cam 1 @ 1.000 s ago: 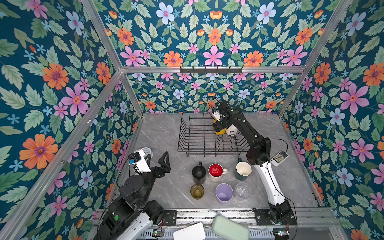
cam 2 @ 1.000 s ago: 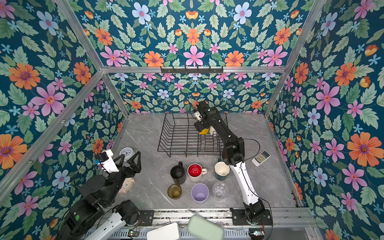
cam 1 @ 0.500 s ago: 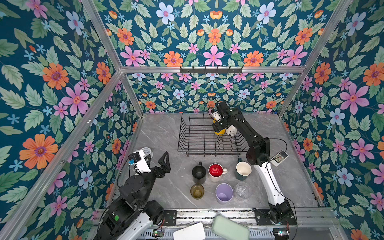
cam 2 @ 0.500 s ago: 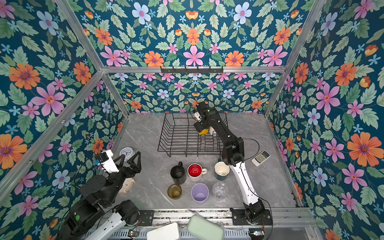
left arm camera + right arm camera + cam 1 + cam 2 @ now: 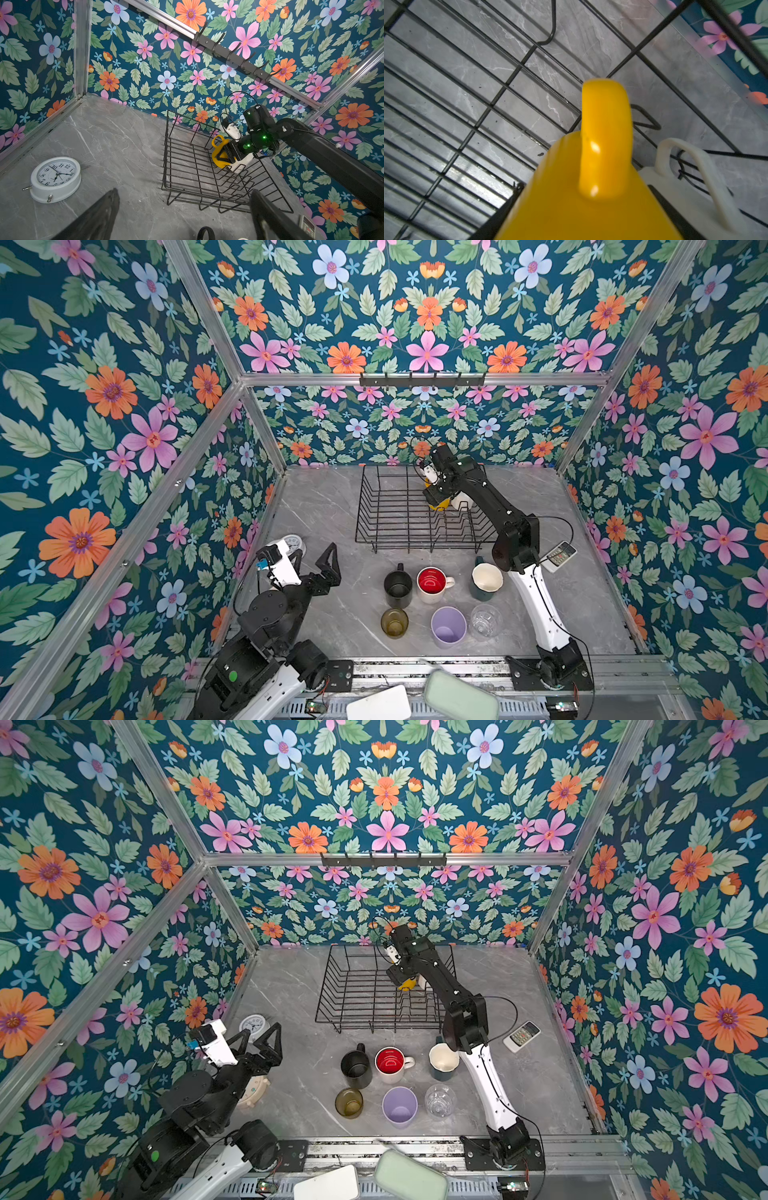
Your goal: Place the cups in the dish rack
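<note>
The black wire dish rack [image 5: 374,506] [image 5: 332,990] [image 5: 166,158] stands at the back of the table. Inside its right part my right gripper [image 5: 436,495] [image 5: 581,207] is shut on a yellow mug [image 5: 439,504] [image 5: 220,154] [image 5: 604,135], handle pointing away from the wrist, beside a white mug [image 5: 461,501] [image 5: 691,197]. In front of the rack stand a black mug [image 5: 398,585], a red-inside white mug [image 5: 432,583], a teal mug [image 5: 486,580], an olive glass [image 5: 394,622], a lilac tumbler [image 5: 448,626] and a clear glass [image 5: 485,620]. My left gripper [image 5: 316,562] [image 5: 182,207] hangs open and empty at front left.
A white clock [image 5: 293,541] [image 5: 55,178] lies near the left wall. A cream clock [image 5: 253,1090] is partly under the left arm. A remote control [image 5: 561,556] lies at the right, behind the right arm. A hook rail [image 5: 422,379] is on the back wall.
</note>
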Robot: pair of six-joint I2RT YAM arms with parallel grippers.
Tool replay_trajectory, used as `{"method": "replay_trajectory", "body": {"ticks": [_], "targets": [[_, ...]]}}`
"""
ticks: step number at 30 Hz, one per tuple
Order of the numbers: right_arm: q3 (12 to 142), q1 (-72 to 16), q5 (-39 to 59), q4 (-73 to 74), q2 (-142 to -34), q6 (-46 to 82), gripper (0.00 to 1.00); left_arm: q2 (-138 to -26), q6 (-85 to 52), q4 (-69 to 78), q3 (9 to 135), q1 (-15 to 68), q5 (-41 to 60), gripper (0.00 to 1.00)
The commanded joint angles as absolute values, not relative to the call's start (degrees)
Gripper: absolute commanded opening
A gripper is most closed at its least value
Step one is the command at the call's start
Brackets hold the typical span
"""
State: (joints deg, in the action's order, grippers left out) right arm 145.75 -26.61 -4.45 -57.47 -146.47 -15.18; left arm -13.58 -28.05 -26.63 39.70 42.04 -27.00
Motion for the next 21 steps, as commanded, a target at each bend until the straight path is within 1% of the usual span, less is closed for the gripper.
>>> {"method": "replay_trajectory", "body": {"ticks": [1, 7, 13, 17, 21], "targets": [[144.11, -26.73, -6.28, -58.17, -147.67, -19.64, 0.43, -13.47, -27.86, -25.93, 40.14, 42.07, -26.81, 1.00], [141.14, -26.74, -5.19, -57.22, -145.74, -23.96, 0.39, -13.49, -27.86, -26.19, 40.41, 42.02, -26.67, 1.00], [138.79, -26.72, -3.72, -56.61, -144.20, -27.74, 0.38, -13.38, -27.95, -26.67, 40.85, 42.10, -26.57, 1.00], [137.67, -26.68, -2.66, -56.51, -143.62, -29.26, 0.39, -13.21, -28.08, -26.72, 41.02, 42.08, -26.51, 1.00], [137.47, -26.39, -2.20, -57.04, -143.88, -29.47, 0.43, -13.27, -28.20, -26.72, 41.13, 42.10, -26.37, 1.00]]}}
